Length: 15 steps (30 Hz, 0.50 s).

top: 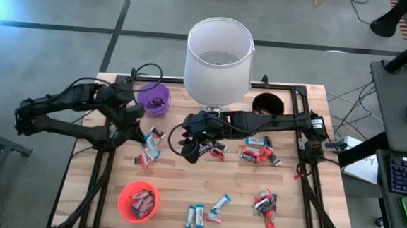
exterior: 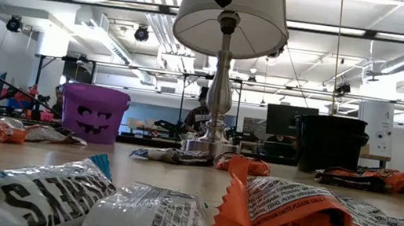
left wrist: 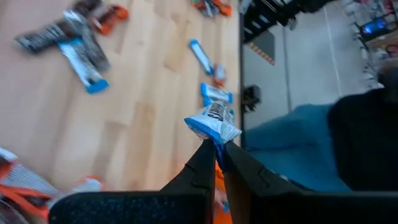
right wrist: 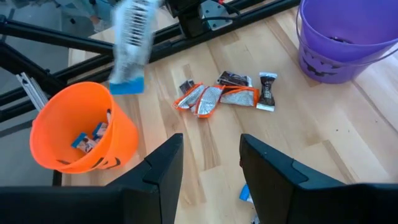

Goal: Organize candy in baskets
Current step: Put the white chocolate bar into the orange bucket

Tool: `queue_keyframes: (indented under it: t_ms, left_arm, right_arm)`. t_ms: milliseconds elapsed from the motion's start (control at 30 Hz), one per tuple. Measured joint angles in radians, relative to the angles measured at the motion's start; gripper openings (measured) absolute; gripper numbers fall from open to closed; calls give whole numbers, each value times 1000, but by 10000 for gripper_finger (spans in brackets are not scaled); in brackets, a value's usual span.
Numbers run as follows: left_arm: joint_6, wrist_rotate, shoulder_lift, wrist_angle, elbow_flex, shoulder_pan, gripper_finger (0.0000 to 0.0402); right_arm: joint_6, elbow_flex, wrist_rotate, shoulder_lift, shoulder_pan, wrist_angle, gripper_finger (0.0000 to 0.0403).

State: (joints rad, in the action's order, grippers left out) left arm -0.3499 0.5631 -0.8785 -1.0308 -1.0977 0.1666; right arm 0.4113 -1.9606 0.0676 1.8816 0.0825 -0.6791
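Note:
My left gripper [left wrist: 217, 146] is shut on a blue-and-white candy [left wrist: 214, 123], held above the table's left part; the same candy shows blurred in the right wrist view [right wrist: 132, 40], above the orange basket [right wrist: 81, 130]. My right gripper [right wrist: 211, 168] hangs open over the table's middle [top: 187, 145], nothing between its fingers. The purple basket [top: 153, 98] stands at the far left, the black basket [top: 266, 104] at the far right, and the orange basket [top: 139, 200] near the front left with candy in it. Loose candy lies in piles [top: 150, 147] [top: 258, 153]. My left gripper pinches one end of the candy's wrapper [left wrist: 215, 138] between its two fingertips. The fingers slant downward. The rest of the bar sticks out past the fingertips, lifted clear of the table.
A big white lampshade on a metal base [top: 219, 58] stands at the table's far middle, just behind my right arm. More candy lies near the front edge [top: 208, 212] and front right [top: 265, 203]. A small pile [right wrist: 224, 96] lies between the orange and purple baskets.

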Motion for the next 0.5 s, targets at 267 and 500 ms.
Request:
queue_keyframes:
  t_ms: [267,500]
  left_arm:
    - [-201,-108,52,-7,0,-233,0]
    - [-374,-244,27,-1,0,-485,0]
  right_arm:
    - [1,0,0,-2,0,-3,146]
    - [0,0,0,-2,0,-12,150]
